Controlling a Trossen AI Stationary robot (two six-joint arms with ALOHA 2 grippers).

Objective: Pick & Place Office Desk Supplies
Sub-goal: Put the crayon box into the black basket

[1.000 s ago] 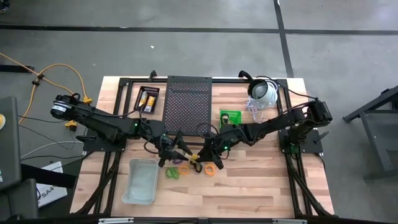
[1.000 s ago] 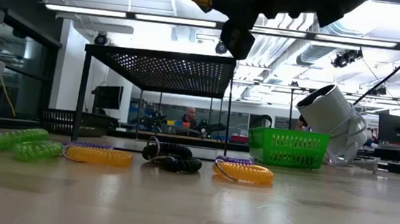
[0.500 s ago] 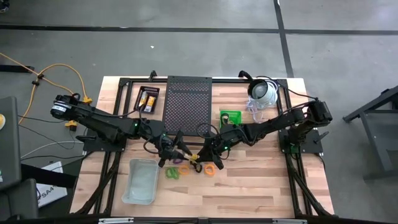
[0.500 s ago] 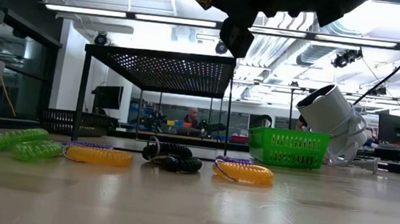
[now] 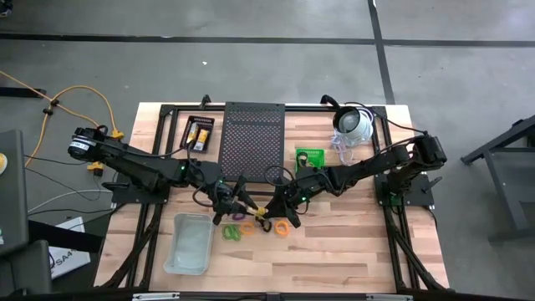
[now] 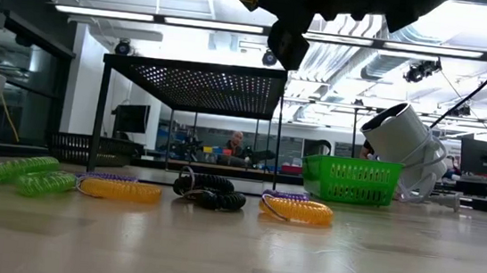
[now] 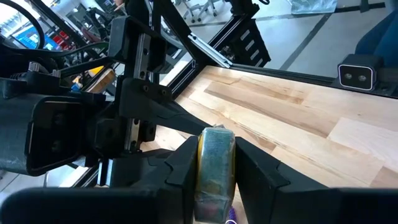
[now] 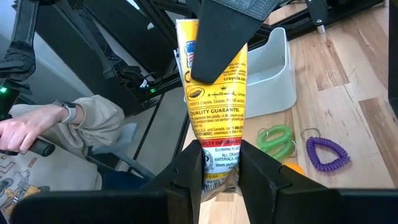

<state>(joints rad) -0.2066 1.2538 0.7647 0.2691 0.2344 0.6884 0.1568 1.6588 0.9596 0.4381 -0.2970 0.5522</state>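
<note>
Above the coiled loops (image 5: 251,227), the right hand (image 8: 214,177) grips a yellow packet (image 8: 214,93); the left hand (image 7: 214,171) clamps its far end. Seemingly a handover; next, one hand must release, then carry it to the white bin (image 5: 189,242).

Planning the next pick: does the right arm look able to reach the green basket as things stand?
Probably not yet. The green basket sits unobstructed beside the right arm, but the right claw is shut on the yellow Crayola packet, which the left claw also grips in an apparent handover.
</note>
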